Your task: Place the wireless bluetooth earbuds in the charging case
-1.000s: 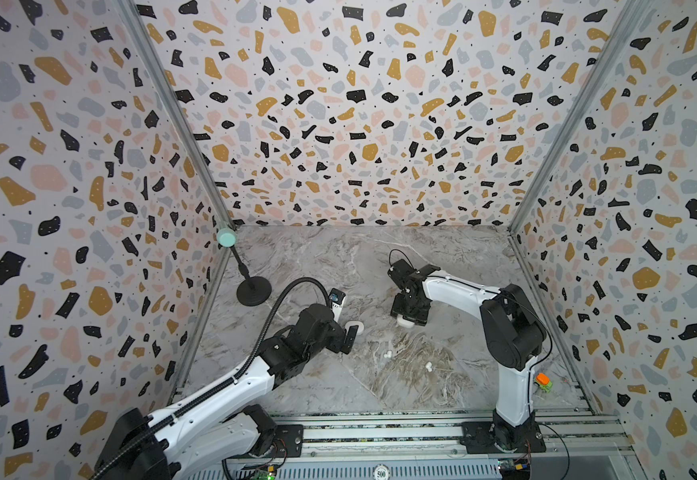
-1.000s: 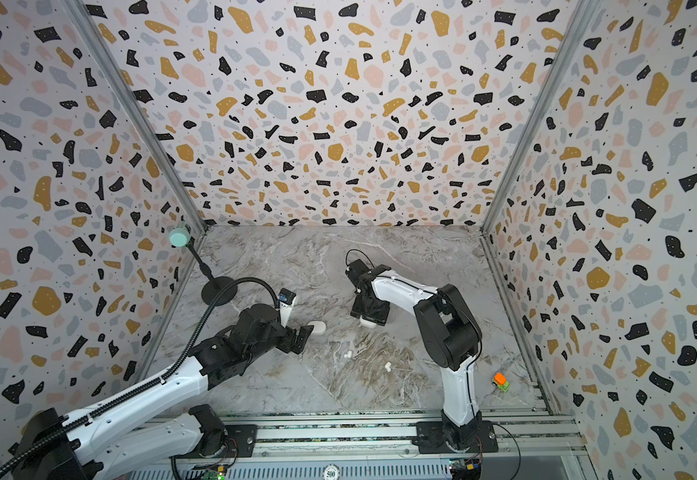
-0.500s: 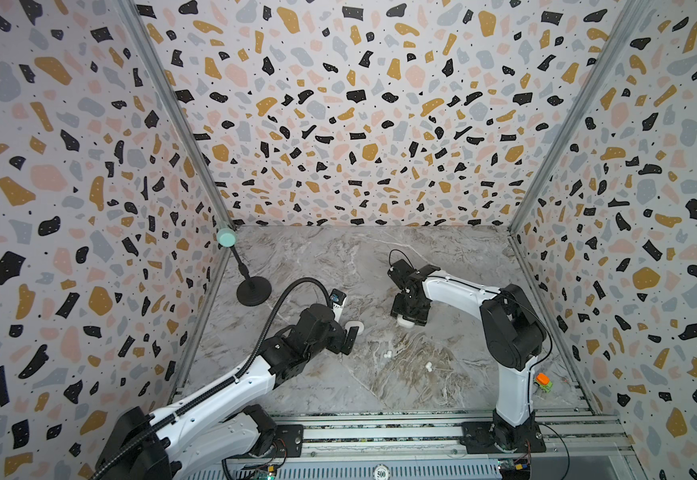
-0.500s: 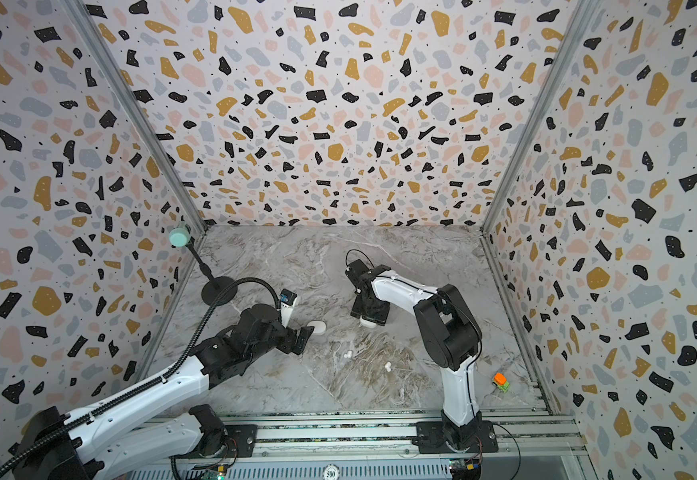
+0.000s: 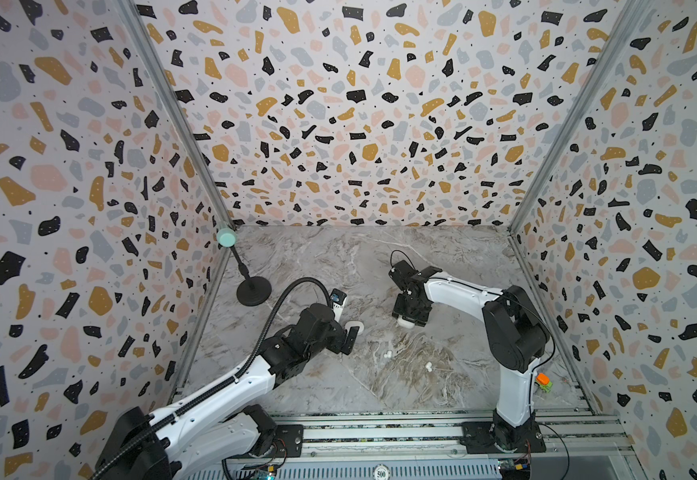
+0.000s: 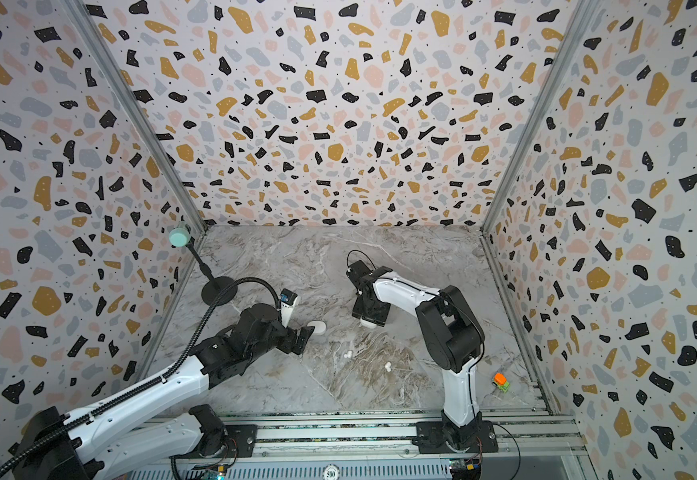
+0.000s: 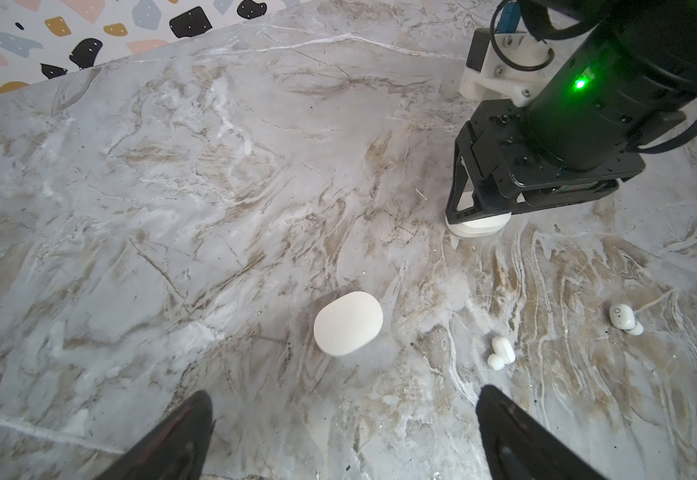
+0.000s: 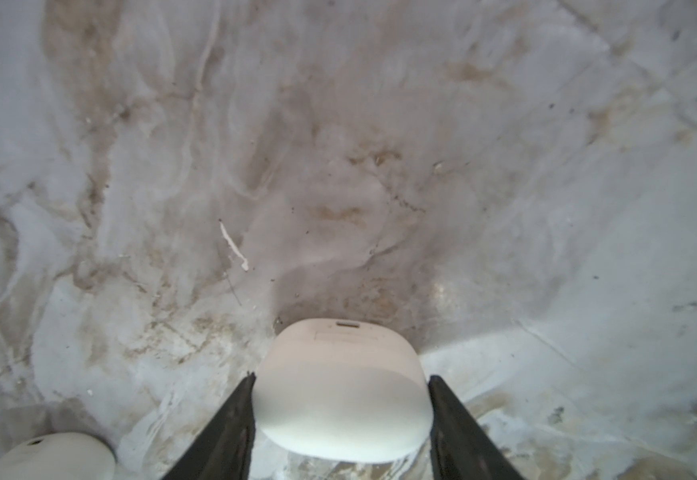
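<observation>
- Two arms show in both top views: left gripper hangs well above the table with its jaws spread wide, just short of the left case. Right gripper is down over the right case. Buds lie loose on the table in two spots between the arms, none in a case.
- Left wrist: left case sits shut, dead ahead of the spread fingers, not touching them. One clump of buds is near it, another well apart.
- Right wrist: jaws sit snug on both sides of the right case. Looks like a pinch, can't tell how firm. White lump pokes in at the frame edge, no idea what.
- What could bite, imo: that case is smooth and rounded, so an off-centre squeeze could squirt it out sideways. Both lids look shut, so nothing goes in until one gets opened. Buds are tiny, and a careless finger sweep could flick them off across the marble.
</observation>
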